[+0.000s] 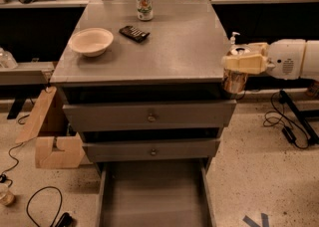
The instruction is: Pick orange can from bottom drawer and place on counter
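Observation:
My gripper [240,64] is shut on the orange can [234,80], a shiny copper can with a silver top. It holds the can upright in the air just off the right edge of the counter [164,47], with the can's top well above that surface. The arm reaches in from the right. The bottom drawer [154,193] is pulled open below and its grey tray holds nothing.
On the counter stand a white-and-green can [144,3] at the back, a dark flat packet [134,33] and a cream bowl [91,41] at the left. Two knobbed drawers [149,116] are shut. A cardboard box [47,136] and cables lie on the floor to the left.

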You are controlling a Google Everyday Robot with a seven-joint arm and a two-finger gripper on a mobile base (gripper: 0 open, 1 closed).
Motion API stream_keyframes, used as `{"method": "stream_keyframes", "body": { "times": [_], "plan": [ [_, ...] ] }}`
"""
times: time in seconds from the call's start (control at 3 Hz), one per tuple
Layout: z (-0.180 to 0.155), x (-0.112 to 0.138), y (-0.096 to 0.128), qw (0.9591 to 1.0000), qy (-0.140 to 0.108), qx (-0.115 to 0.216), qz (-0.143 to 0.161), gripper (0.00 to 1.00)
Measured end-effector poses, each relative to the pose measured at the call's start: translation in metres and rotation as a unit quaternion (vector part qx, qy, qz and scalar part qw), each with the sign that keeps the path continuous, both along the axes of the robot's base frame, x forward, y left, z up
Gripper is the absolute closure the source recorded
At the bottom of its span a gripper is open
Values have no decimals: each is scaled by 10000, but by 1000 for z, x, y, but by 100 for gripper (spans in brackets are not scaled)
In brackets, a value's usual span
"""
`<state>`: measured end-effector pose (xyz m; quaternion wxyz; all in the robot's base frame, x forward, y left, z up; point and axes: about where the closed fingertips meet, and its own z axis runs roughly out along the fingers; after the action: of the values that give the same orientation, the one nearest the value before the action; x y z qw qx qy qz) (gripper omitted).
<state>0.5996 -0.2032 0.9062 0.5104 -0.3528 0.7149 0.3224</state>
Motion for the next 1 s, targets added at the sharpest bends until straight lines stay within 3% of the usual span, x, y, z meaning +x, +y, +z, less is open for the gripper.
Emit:
{"method": "stream_keyframes", "body": {
  "times": [0.33,1.0],
  "plan": [
    [19,25,7,9996,-125,7,-250,100],
    [2,108,59,9996,-103,143,-224,100]
  ]
}}
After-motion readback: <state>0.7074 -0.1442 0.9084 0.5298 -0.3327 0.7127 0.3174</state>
